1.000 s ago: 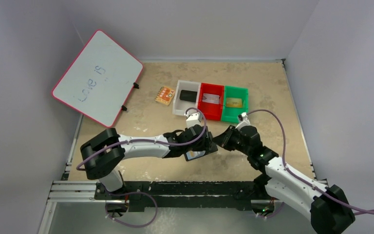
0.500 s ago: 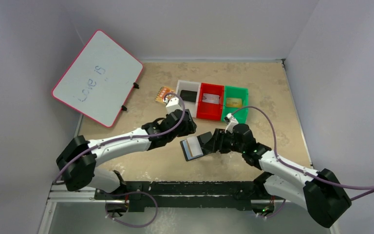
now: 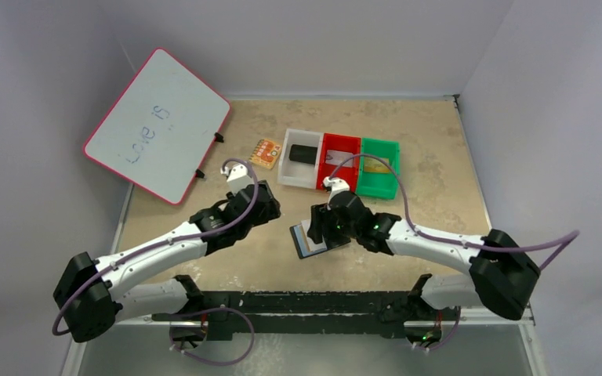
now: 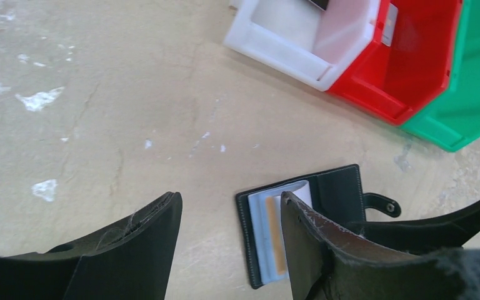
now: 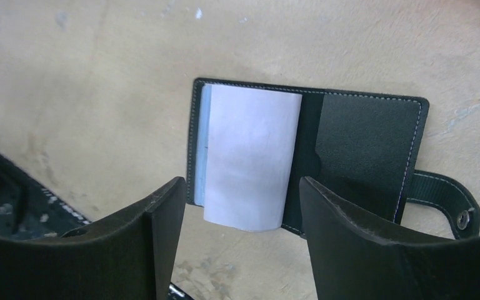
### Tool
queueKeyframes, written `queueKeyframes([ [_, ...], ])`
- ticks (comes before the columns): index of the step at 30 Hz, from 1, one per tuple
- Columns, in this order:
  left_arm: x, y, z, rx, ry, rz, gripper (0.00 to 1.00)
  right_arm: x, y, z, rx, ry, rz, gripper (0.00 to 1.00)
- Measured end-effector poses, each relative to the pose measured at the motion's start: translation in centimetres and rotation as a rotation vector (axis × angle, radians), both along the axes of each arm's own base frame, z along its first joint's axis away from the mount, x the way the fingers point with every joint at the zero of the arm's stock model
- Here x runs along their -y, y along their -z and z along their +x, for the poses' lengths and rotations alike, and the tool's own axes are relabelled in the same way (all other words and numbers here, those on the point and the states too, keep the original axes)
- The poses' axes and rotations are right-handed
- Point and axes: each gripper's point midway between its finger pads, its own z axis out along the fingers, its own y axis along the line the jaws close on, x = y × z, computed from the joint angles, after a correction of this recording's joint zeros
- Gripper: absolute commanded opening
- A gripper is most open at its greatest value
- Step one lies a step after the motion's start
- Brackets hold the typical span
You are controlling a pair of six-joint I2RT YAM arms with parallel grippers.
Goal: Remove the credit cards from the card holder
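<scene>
The card holder (image 3: 307,241) lies open on the table, black with pale blue-grey sleeves (image 5: 250,156) and a strap tab (image 5: 445,201). A tan strip (image 4: 276,234) shows among the sleeves in the left wrist view. My right gripper (image 3: 321,229) hangs open just over the holder (image 5: 362,150), with nothing between its fingers (image 5: 240,185). My left gripper (image 3: 269,210) is open and empty, to the left of the holder (image 4: 334,194). A silver-grey credit card (image 3: 341,159) lies in the red bin and a gold-tan one (image 3: 376,164) in the green bin.
White (image 3: 291,174), red (image 3: 339,184) and green (image 3: 378,189) bins stand in a row behind the holder; the white one holds a black block (image 3: 304,153). An orange patterned square (image 3: 265,153) lies left of them. A whiteboard (image 3: 157,125) leans at the back left.
My left arm has drawn back to the left, away from the holder. My right gripper has opened and moved left over the holder, which now lies open on the table.
</scene>
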Motion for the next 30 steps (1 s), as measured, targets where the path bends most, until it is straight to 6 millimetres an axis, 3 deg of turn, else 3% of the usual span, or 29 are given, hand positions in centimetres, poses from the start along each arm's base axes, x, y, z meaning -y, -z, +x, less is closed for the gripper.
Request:
queueKeyframes([
  [7,-2.6,0.8,-0.4,-0.015,-0.047,0.018,0.59,-0.6,2.2,-0.8,-0.02,-0.022,-0.168,0.68],
  [18,-2.7,1.3,-0.7,-0.029,-0.039,0.02,0.59,-0.6,4.3,-1.2,-0.031,-0.025,-0.304,0.63],
  [27,-1.7,1.1,-0.7,-0.033,-0.009,-0.015,0.59,-1.3,4.7,-1.1,-0.027,0.009,-0.33,0.31],
  [30,-1.1,1.4,-0.7,-0.045,0.01,-0.026,0.59,-1.3,4.6,-1.4,-0.038,0.021,-0.302,0.25],
])
